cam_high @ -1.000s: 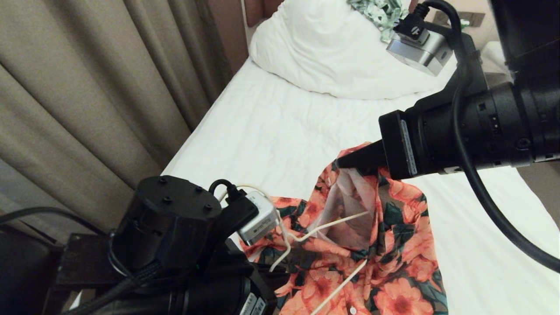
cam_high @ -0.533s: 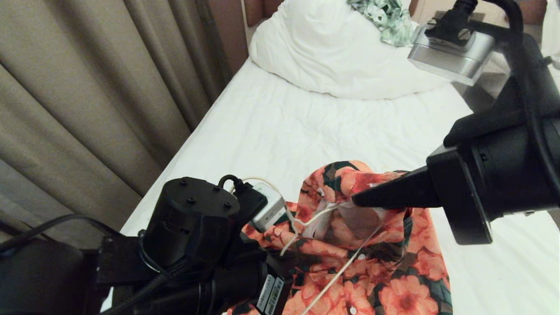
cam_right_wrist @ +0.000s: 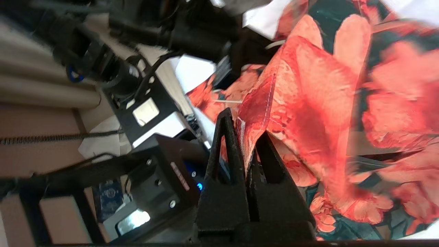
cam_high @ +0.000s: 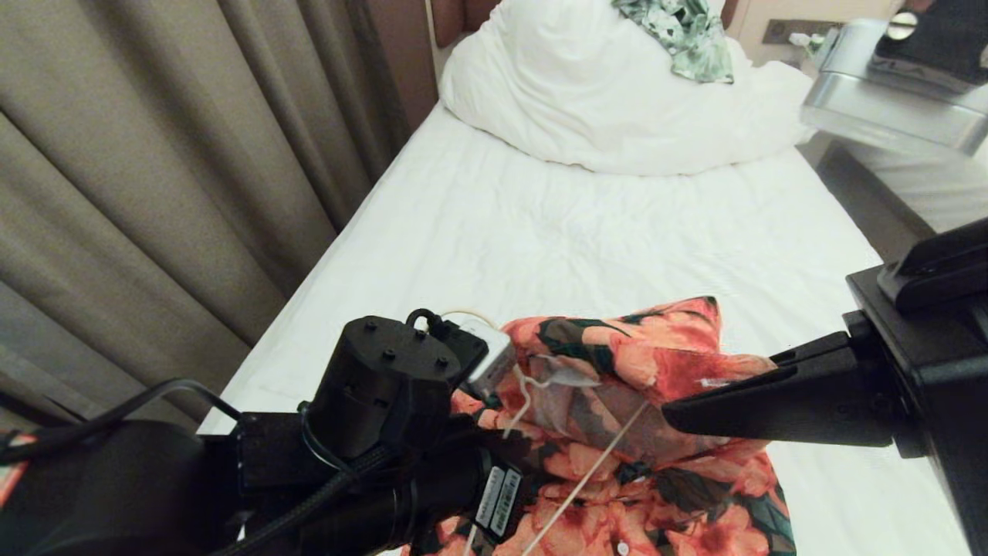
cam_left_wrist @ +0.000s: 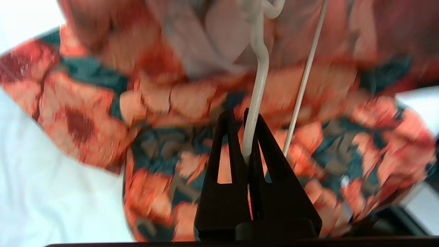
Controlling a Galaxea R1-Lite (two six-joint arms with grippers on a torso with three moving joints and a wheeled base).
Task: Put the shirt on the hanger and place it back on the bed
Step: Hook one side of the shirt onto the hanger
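The flowered shirt (cam_high: 656,363) lies bunched on the near part of the white bed (cam_high: 540,232). The cream hanger (cam_high: 594,471) sits partly inside it, one thin arm and a notch hook showing. My left gripper (cam_left_wrist: 241,115) is shut on the hanger (cam_left_wrist: 257,79) stem, with the shirt (cam_left_wrist: 171,103) behind it; in the head view its fingers are hidden behind the left arm (cam_high: 386,394). My right gripper (cam_high: 673,415) comes in from the right. It (cam_right_wrist: 245,130) is shut on a folded edge of the shirt (cam_right_wrist: 308,103), which it holds lifted.
Beige curtains (cam_high: 154,193) hang close along the bed's left side. A bulky white duvet and pillow (cam_high: 602,100) lie at the head end with a green-and-white garment (cam_high: 683,35) on top. Another white bed (cam_high: 918,185) stands to the right across a narrow gap.
My right gripper has swung toward the near right, dragging the shirt's edge across over the hanger. The left arm has shifted right with the hanger in its grip.
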